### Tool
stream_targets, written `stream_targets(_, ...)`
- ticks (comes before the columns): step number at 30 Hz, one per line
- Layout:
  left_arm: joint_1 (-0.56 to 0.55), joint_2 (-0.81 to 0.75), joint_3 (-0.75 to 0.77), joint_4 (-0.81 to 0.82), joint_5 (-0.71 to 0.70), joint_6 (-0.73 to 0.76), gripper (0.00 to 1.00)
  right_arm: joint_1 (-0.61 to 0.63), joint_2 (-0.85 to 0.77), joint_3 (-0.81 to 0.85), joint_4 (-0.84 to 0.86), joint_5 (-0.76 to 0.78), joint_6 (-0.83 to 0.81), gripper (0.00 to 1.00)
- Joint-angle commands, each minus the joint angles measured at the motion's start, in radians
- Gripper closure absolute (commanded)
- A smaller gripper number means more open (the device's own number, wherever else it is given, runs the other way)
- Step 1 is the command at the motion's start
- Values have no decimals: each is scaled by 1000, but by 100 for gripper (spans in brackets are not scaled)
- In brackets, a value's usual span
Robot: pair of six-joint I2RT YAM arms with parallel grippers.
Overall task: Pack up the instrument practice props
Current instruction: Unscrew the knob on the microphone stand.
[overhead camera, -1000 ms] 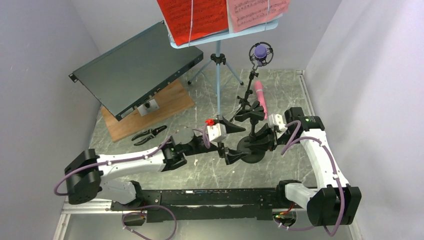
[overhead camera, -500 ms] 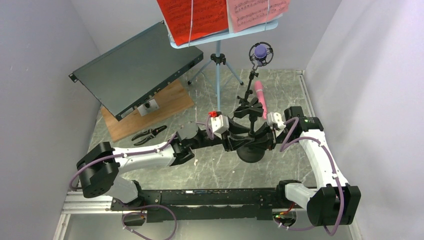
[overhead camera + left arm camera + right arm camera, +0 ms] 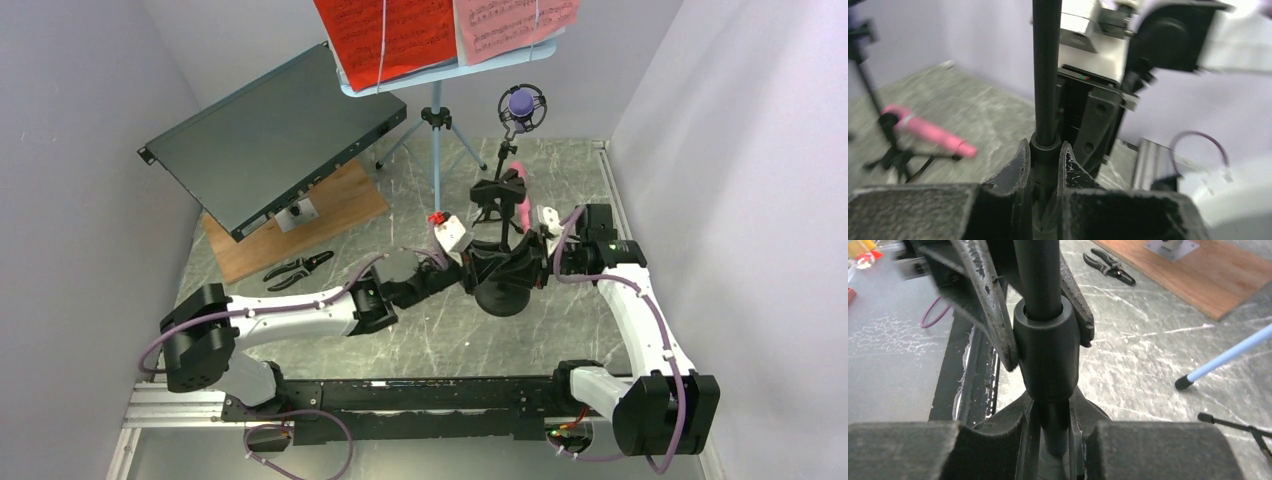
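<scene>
From above, the light-blue music rack (image 3: 400,82) stands at the far side of the marbled table (image 3: 400,335) on tripod legs. It carries a red page (image 3: 385,35) on the left and a pink page (image 3: 512,22) on the right. Right of its pole, the purple microphone (image 3: 521,103) sits in a ring cradle at the top of a small black tripod. The black mic stand's round base rests near the middle of the table. The left gripper (image 3: 488,266) and the right gripper (image 3: 530,268) meet at this stand's pole from either side. The pink microphone (image 3: 519,178) shows just behind them. On the far left, a dark flat box (image 3: 265,135) leans over a wooden board (image 3: 345,205), with black pliers (image 3: 300,268) nearby.

In the left wrist view, the left gripper (image 3: 1045,162) is closed on the black mic stand (image 3: 1046,75), its fingers pressed against the pole's collar. To the left, the pink microphone (image 3: 928,132) lies on the table behind the small tripod.

In the right wrist view, the right gripper (image 3: 1050,427) is clamped tight on the black mic stand (image 3: 1048,352) just under the collar. The left gripper's fingers (image 3: 990,305) pinch that collar above.
</scene>
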Motion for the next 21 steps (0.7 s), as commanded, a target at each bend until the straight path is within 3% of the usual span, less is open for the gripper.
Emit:
stream_targets(1, -173, 16, 151, -226, -627, -106, 100, -3, -27, -68, 537, 212, 623, 100)
stream_targets(4, -202, 130, 399, -624, -858, -374, 100, -3, -22, -87, 647, 355, 788, 100)
stream_targets(7, -204, 263, 649, -934, -940, -540, 100, 0, -19, -103, 709, 479, 896, 100)
stream_targets(11, -204, 334, 705, -902, -941, -510, 100, 3, -21, -113, 731, 546, 948, 100)
stream_targets(15, -204, 240, 553, -708, -901, -428, 100, -1, -22, -114, 729, 452, 932, 100)
stream_targets(16, -203, 193, 480, -620, -881, -388, 92, -3, -21, -111, 721, 421, 921, 100)
stream_targets(19, -200, 39, 241, -340, -770, -244, 37, -3, -18, -103, 690, 327, 874, 100)
stream_targets(21, -192, -61, 80, -180, -658, -140, 18, -3, -14, -93, 658, 246, 829, 100)
